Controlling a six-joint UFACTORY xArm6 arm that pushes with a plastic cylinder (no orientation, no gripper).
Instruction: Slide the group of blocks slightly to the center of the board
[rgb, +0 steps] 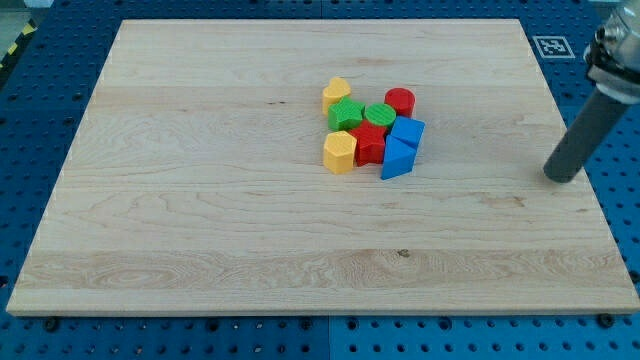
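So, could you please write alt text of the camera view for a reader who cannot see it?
Eight small blocks sit tightly clustered near the middle of a wooden board: two yellow, two green, two red and two blue. My tip rests far off at the view's right, near the board's edge, touching no block.

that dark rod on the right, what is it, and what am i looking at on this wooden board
The rod is the end of a robot arm. It has no hand; my tip, the rod's lower end, only pushes things along the surface. There is one camera picture, looking down at a slant on a wooden board lying on a blue perforated table.

Near the middle sits a tight cluster of small blocks: a yellow block at the cluster's top, a green star-like block, a green cylinder, a red cylinder, a red block, a second yellow block and two blue blocks.

Nothing is held. My tip stands well to the view's right of the cluster, touching no block.
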